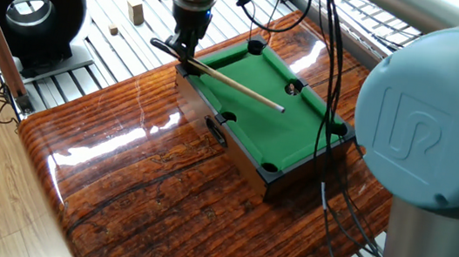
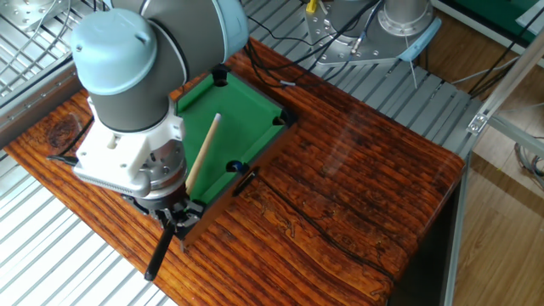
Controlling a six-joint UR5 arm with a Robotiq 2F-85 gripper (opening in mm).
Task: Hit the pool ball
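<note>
A mini pool table with green felt stands on the wooden tabletop; it also shows in the other fixed view. The pool ball is a tiny dark shiny ball by the middle pocket of the far long rail; in the other fixed view I cannot see it. My gripper hangs over the table's left corner, shut on the dark butt of the pale cue stick. The cue lies slanted over the felt, its tip a little short of the ball. In the other fixed view the gripper holds the cue stick.
A black ring-shaped device stands at the back left on the metal slats. Two small wooden blocks lie near it. Black cables hang over the pool table's right end. A small dark latch sits by the table's near side.
</note>
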